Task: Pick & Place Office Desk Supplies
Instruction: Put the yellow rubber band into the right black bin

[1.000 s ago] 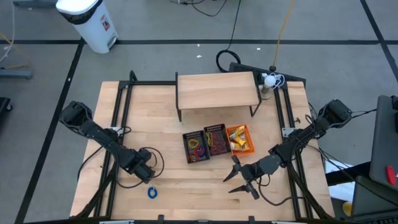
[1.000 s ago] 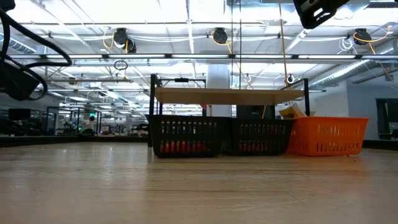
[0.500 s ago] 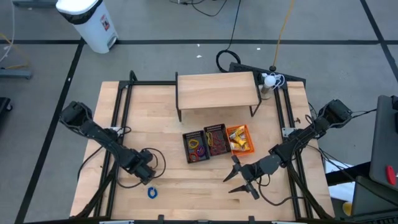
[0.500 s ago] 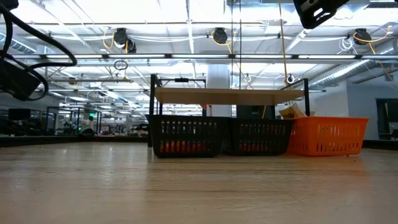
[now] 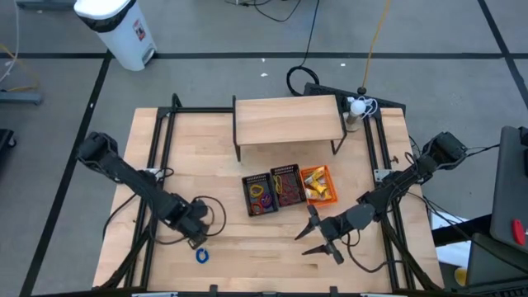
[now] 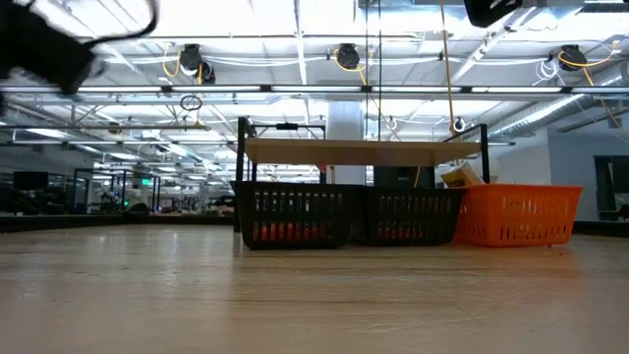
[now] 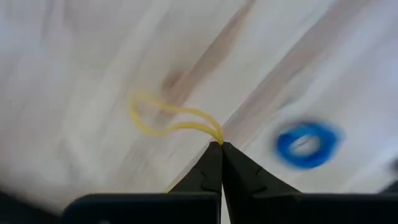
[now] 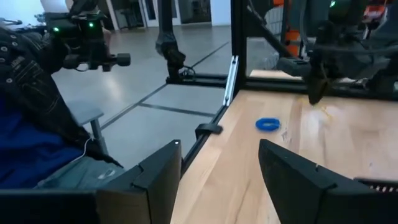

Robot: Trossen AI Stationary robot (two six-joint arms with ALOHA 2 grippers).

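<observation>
My left gripper points down over the near left part of the table, shut on a thin yellow elastic loop. A small blue ring lies flat on the wood just nearer than it, and it also shows as the blue ring and the blue ring. Two black baskets and an orange basket with small supplies stand mid-table. My right gripper waits open and level, near right of the baskets, with nothing between its fingers. My left gripper pinches one end of the yellow loop between its two fingertips, coming from above and pointing down. The rest of the loop hangs slack and open beyond the fingertips, lifted off the wood.
A low wooden shelf stands at the far side behind the baskets. Black rails run along both sides of the table. Bare wood lies between the blue ring and my right gripper. A white bin stands on the floor beyond the table.
My left gripper has risen from the table and shifted a little toward the table's right and near edges, taking the yellow loop up with it. The blue ring has stayed where it was.
</observation>
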